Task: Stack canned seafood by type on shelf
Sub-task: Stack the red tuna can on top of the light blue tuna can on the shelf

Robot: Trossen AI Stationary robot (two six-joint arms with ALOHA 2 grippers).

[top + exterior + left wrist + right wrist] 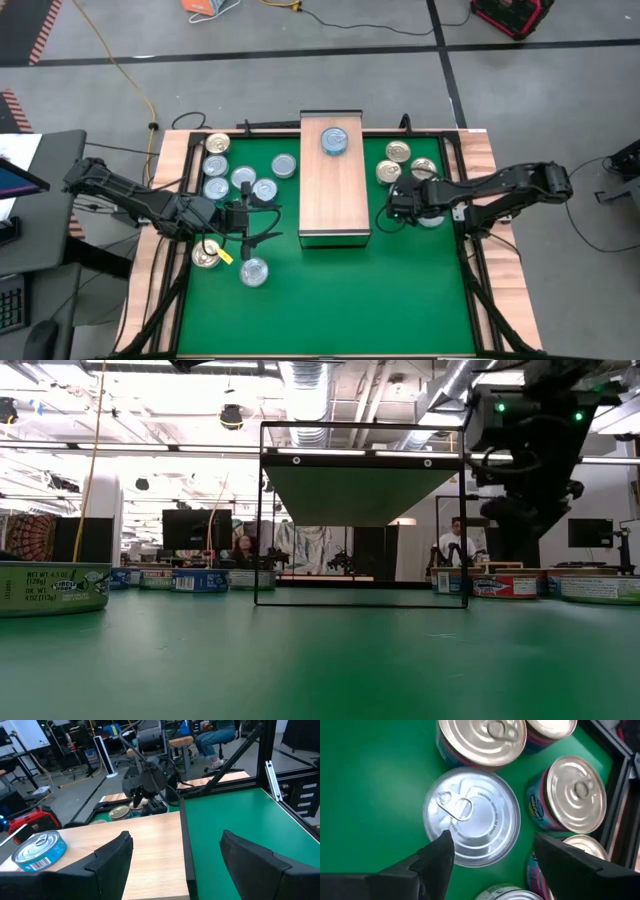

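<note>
Green mat point(330, 300): shelf point(335, 190) holds one blue tin point(334, 140); right gripper point(490, 852) open above silver tin point(471, 815), lined up to grab; left gripper point(175, 852) open, empty.

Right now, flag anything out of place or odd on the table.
Nothing is spilled, tipped or damaged. The shelf carries just one blue-topped can; the other cans sit upright on the green mat, grouped either side. The right gripper hangs open over a silver-topped can.

Shelf point(335, 195) pale matt wood — tins point(471, 817) shiny metal tops — mat point(330, 300) matt green.
</note>
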